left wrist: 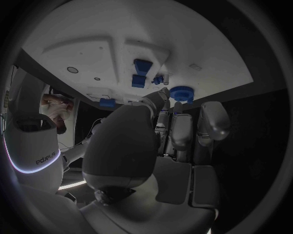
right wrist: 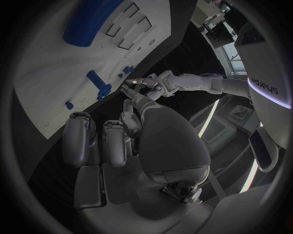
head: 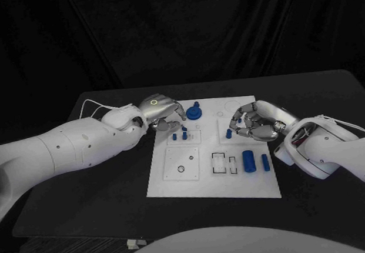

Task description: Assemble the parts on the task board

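Here the left robot hand (head: 163, 113) and right robot hand (head: 255, 122) are hovering over the task board (head: 179, 186), fingers curled, grasping nothing visible; the small blue parts (head: 249, 161) are looking light, rigid, slippery, best pinched at their sides.

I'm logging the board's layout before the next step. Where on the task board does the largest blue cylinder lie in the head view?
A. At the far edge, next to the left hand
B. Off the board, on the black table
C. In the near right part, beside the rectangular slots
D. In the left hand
C: the large blue cylinder lies on the task board in its near right part, just right of the rectangular slots.
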